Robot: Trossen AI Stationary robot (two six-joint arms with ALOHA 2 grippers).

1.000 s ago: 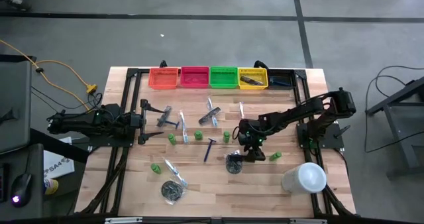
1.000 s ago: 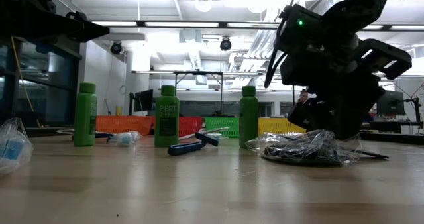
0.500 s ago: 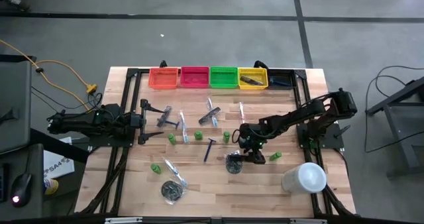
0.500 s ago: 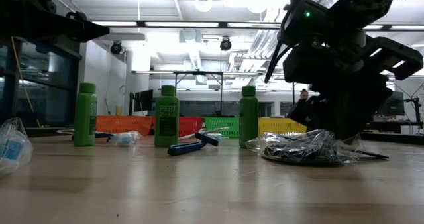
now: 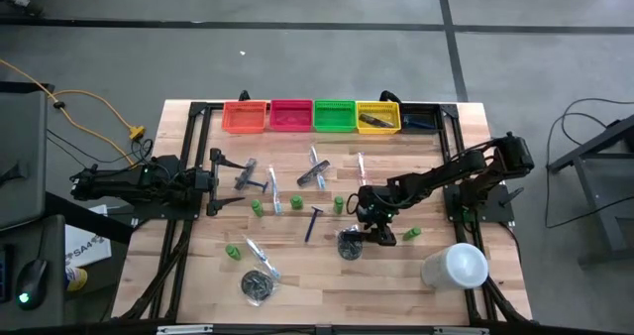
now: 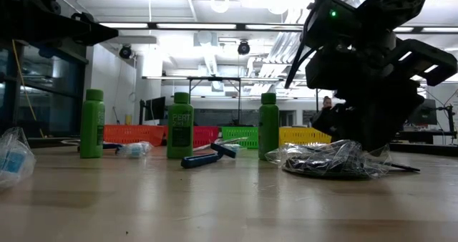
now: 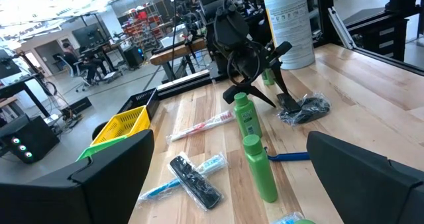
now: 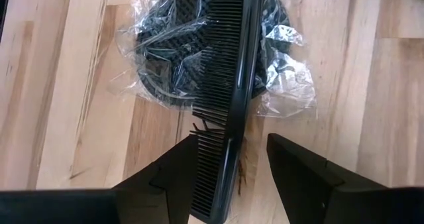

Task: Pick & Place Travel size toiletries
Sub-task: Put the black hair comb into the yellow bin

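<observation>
Pick phase. The right gripper (image 8: 228, 174) hangs low over mid-table with a dark comb (image 8: 233, 78) lying between its half-spread fingers, one end of the comb resting across a clear-wrapped dark round bundle (image 5: 349, 243); whether the pads already bear on the comb cannot be told. The next move, in judgement, calls for closing squarely on the comb's spine and lifting it clear of the wrapper, toward the coloured bins (image 5: 312, 116). The left gripper (image 5: 214, 180) waits spread wide at the table's left edge.
</observation>
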